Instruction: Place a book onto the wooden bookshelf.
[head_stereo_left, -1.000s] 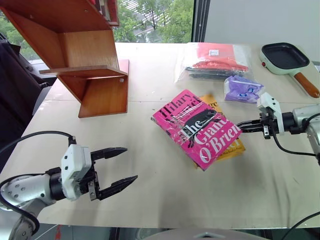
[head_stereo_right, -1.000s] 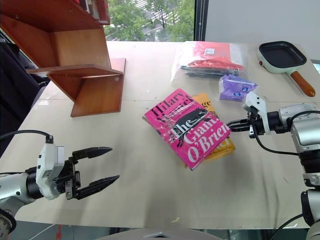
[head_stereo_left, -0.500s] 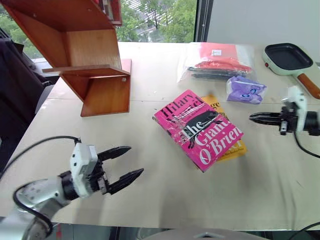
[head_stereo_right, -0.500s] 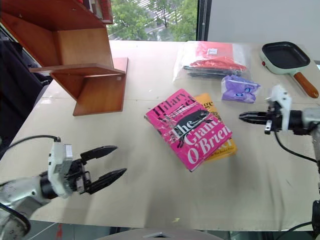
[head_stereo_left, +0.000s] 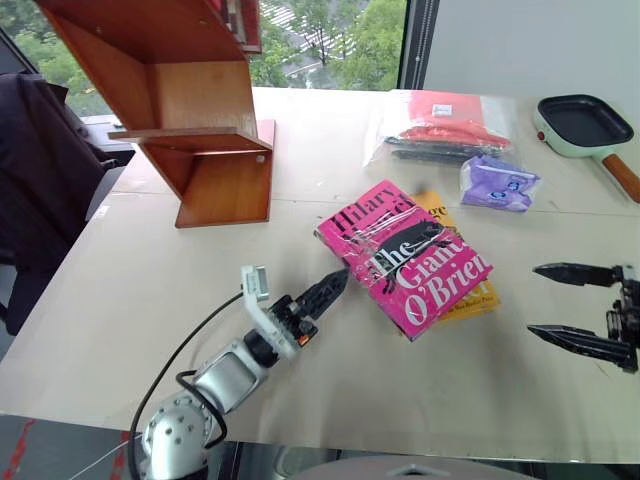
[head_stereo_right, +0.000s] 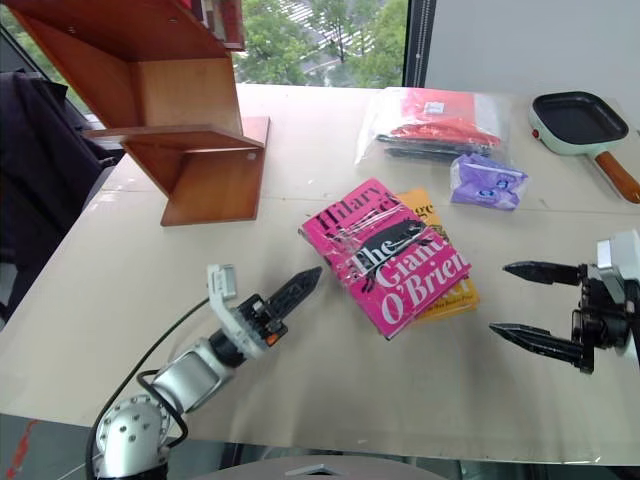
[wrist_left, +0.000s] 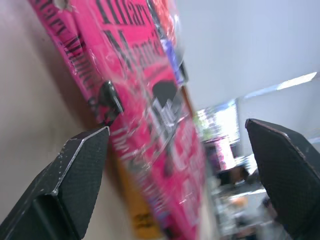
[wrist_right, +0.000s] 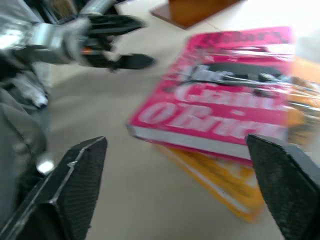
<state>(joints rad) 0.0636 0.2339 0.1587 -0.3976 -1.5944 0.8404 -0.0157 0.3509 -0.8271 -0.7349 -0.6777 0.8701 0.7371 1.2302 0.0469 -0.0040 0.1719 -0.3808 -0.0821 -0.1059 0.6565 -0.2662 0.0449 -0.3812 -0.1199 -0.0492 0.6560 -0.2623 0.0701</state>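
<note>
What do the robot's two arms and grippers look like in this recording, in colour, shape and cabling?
The left gripper has two slim black fingers tapering to points, on a white wrist block with a small white tab. Its arm is rounded silver-grey metal, with a black cable looping alongside. The right gripper has the same pointed black fingers, textured on their inner faces, on a black mount with a white housing.
</note>
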